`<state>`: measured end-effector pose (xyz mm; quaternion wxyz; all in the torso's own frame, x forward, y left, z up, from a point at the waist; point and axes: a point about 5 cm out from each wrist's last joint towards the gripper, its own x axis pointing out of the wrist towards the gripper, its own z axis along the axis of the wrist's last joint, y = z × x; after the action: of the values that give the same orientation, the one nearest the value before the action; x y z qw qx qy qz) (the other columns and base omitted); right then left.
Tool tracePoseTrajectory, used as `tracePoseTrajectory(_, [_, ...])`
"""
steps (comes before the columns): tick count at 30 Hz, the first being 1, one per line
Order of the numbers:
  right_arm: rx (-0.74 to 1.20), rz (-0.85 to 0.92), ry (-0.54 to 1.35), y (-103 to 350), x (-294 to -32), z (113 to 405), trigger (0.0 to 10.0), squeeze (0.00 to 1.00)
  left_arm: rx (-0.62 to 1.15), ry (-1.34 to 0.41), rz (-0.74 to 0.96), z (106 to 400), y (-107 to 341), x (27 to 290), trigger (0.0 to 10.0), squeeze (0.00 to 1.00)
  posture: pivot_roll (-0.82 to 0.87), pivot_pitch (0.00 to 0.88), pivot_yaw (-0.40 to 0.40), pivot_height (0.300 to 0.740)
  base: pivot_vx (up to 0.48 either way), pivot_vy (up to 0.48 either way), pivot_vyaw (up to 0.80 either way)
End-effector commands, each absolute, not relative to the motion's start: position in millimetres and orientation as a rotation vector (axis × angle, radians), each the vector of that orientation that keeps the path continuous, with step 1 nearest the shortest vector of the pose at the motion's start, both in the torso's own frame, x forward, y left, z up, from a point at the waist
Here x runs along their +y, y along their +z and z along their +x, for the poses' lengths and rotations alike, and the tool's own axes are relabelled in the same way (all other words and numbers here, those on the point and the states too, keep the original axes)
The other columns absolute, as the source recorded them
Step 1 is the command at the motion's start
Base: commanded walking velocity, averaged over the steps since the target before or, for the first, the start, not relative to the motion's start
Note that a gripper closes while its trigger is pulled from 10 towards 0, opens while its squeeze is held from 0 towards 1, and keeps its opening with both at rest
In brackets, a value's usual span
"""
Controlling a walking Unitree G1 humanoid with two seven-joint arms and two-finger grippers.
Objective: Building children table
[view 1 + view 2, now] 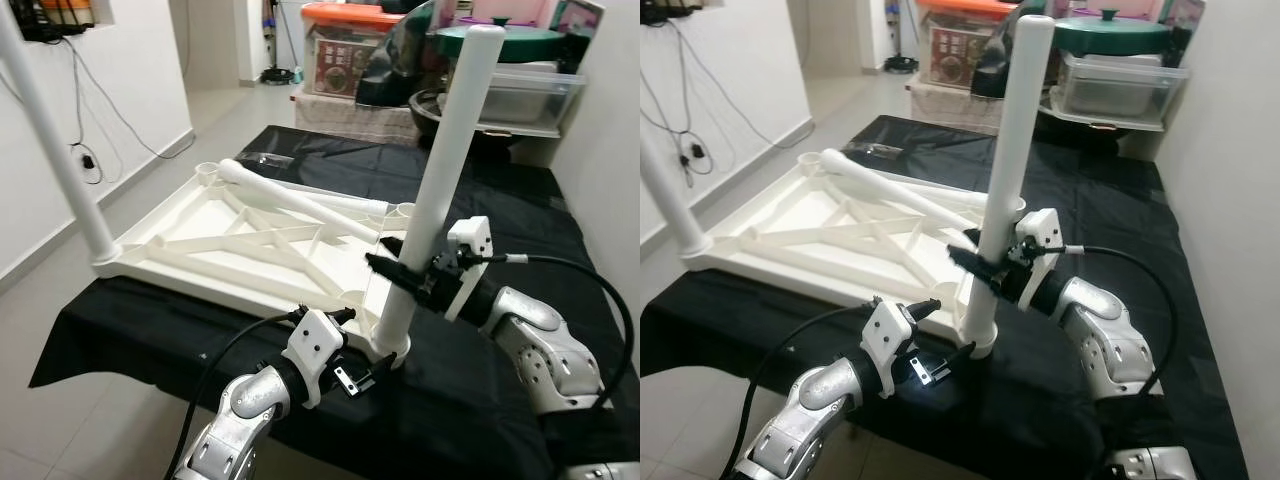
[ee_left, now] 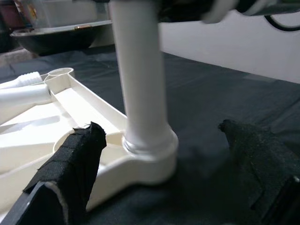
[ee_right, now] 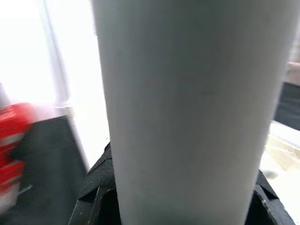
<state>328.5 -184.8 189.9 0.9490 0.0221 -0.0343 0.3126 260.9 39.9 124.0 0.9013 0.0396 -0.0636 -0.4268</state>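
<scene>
A white children's table top lies upside down on a black-covered table. One white leg stands upright in its near-left corner. A second white leg stands in the near-right corner socket. My right gripper is shut on this leg, partway up its shaft. My left gripper is low at the table's front edge. It is open, with a finger on each side of the socket and the leg's base. A loose leg lies across the underside ribs.
At the back stand an orange-lidded storage box, a clear tub and a green lid. A white wall rises close on the right. Cables hang on the left wall, beside open floor.
</scene>
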Motion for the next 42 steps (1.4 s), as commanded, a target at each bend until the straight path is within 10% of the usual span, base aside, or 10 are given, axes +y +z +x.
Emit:
tracePoseTrajectory(1, [-0.01,0.07,0.406,175.7,-208.6,335.9,0.0,0.0,-0.135,-0.883,0.091,260.8,123.6,40.6,10.0,0.0,0.07,0.0,-0.058,0.74,0.0,0.0,0.0])
tracePoseTrajectory(5, [0.062,0.155,-0.381,156.3,-264.7,333.0,0.0,0.0,-0.134,-0.883,0.09,261.1,123.8,41.3,10.0,0.0,0.06,0.0,-0.048,0.74,0.0,0.0,0.0])
tracePoseTrajectory(16, [0.075,0.2,-0.806,145.3,-259.0,303.9,0.0,0.0,-0.134,-0.882,0.092,260.9,124.4,41.5,10.0,0.0,0.07,0.0,-0.054,0.74,0.0,0.0,0.0])
tracePoseTrajectory(17, [0.033,0.2,-0.772,150.4,-250.3,308.7,8.6,0.0,-0.134,-0.881,0.092,261.0,124.4,41.7,10.0,0.0,0.07,0.0,-0.054,0.74,0.0,0.0,0.0])
tracePoseTrajectory(19, [-0.018,0.203,-0.729,156.5,-243.8,313.2,10.0,0.0,-0.134,-0.88,0.093,261.0,124.5,41.9,10.0,0.0,0.07,0.0,-0.053,0.74,0.0,0.0,0.0])
tracePoseTrajectory(20, [-0.084,0.226,-0.657,163.9,-235.7,319.8,10.0,1.0,-0.133,-0.88,0.093,261.0,124.6,42.1,10.0,0.0,0.07,0.0,-0.053,0.74,0.0,0.0,0.0])
tracePoseTrajectory(22, [-0.177,0.215,-0.55,174.7,-229.7,327.4,10.0,1.0,-0.133,-0.881,0.093,261.1,124.7,42.2,10.0,0.0,0.07,0.0,-0.053,0.74,0.0,0.0,0.0])
tracePoseTrajectory(23, [-0.215,0.214,-0.488,179.1,-230.1,329.9,10.0,0.0,-0.133,-0.881,0.093,261.1,124.7,42.1,10.0,0.0,0.07,0.0,-0.053,0.74,0.0,0.0,0.0])
tracePoseTrajectory(35, [-0.208,0.312,0.174,190.5,-230.7,330.0,10.0,0.0,-0.134,-0.881,0.094,262.5,124.6,41.4,10.0,0.0,0.07,0.0,-0.052,0.74,0.0,0.0,0.0])
tracePoseTrajectory(42, [-0.078,0.208,0.895,194.1,-206.2,291.0,10.0,0.0,-0.136,-0.882,0.097,262.3,124.1,40.8,10.0,0.0,0.08,0.0,-0.057,0.74,0.0,0.0,0.0])
